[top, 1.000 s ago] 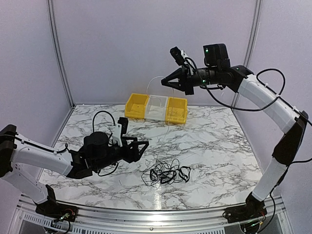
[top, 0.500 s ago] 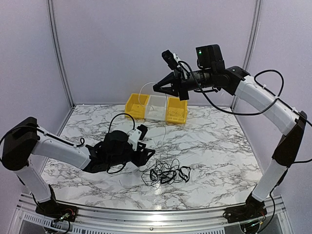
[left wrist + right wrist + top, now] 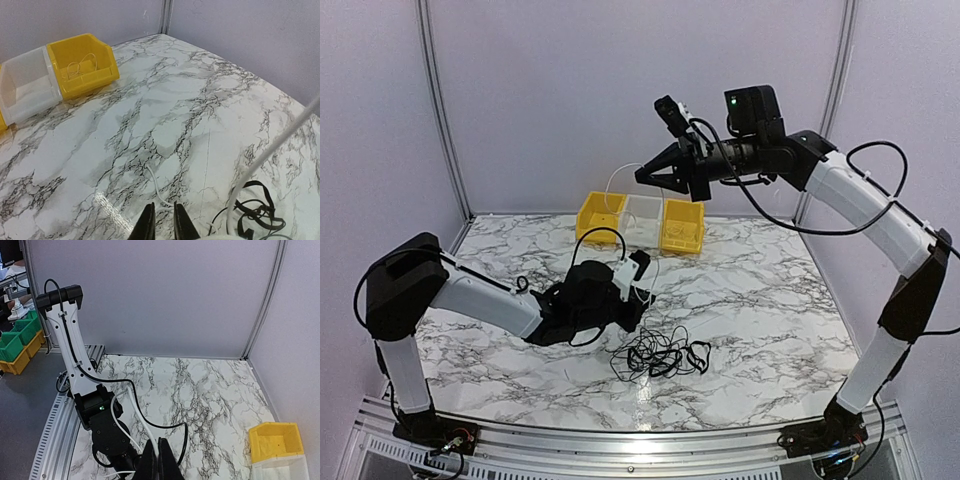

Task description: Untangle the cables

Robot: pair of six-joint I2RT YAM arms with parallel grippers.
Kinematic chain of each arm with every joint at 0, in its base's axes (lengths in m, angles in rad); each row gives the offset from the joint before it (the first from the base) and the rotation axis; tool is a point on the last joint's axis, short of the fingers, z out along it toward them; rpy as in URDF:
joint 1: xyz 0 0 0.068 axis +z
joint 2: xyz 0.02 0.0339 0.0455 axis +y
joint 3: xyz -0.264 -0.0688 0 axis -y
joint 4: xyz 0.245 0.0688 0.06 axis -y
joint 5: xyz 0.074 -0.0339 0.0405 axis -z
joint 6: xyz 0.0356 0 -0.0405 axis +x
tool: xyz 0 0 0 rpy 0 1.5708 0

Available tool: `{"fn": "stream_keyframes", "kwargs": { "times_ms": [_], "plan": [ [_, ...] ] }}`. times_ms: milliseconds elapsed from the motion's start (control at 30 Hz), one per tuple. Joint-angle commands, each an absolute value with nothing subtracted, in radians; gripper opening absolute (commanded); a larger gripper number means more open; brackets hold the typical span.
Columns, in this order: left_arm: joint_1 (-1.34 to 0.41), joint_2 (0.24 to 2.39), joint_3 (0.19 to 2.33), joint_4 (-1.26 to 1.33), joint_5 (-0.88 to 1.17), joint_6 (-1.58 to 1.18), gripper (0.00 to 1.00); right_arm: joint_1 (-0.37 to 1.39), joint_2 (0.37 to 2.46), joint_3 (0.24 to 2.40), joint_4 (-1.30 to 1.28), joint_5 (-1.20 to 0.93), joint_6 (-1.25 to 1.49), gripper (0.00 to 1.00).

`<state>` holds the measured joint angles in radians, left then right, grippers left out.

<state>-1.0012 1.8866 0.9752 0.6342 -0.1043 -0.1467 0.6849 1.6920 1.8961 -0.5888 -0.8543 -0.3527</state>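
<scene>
1. Marbled worktop (image 3: pixel 770 300) is seen inside a plain lilac booth. The cables (image 3: pixel 660 357) lie on it as one loose black tangle, touched by neither hand.
2. Within the last second the left arm has been swung in from well left of the cables to just beside their far-left edge. Its fingers have been drawn in from a wide spread.
3. The left hand (image 3: pixel 162 215) is now shown nearly together, with a thin gap left. A white cord (image 3: pixel 156 185) hangs down from the right hand to its tips. Whether that cord is pinched cannot be told.
4. The right hand (image 3: pixel 156 447) is pressed together on the same white cord's upper part, high above and beyond the cables.
5. It is judged that the white cord is being taken at a second point so it can be drawn clear. The black tangle is left unsorted, so most of the task remains.
6. No brand, label or writing can be read. The row of bins (image 3: pixel 682 240) beyond the cables is unmarked.
</scene>
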Motion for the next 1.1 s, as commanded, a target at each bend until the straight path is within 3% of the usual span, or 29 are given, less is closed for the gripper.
{"fn": "stream_keyframes", "kwargs": {
  "times_ms": [0,300,833,900,1000,1067],
  "plan": [
    [-0.997,1.904,0.997,0.685,-0.093,-0.176,0.01,0.69,1.669,2.006,-0.635,-0.819,-0.398,0.0],
    [-1.001,1.85,0.812,0.72,-0.083,-0.328,0.0,0.524,1.693,2.278,-0.62,-0.777,-0.384,0.0],
    [-1.033,1.7,0.664,0.746,-0.106,-0.439,0.01,0.467,1.747,2.136,-0.457,-0.575,-0.398,0.0],
    [-1.034,1.688,0.651,0.741,-0.101,-0.499,0.05,0.458,1.759,2.107,-0.432,-0.554,-0.404,0.0],
    [-1.049,1.68,0.634,0.723,-0.138,-0.585,0.3,0.441,1.782,2.048,-0.386,-0.529,-0.407,0.0],
    [-1.075,1.659,0.61,0.711,-0.217,-0.601,0.39,0.427,1.799,2.022,-0.361,-0.514,-0.406,0.0]
  ]
}}
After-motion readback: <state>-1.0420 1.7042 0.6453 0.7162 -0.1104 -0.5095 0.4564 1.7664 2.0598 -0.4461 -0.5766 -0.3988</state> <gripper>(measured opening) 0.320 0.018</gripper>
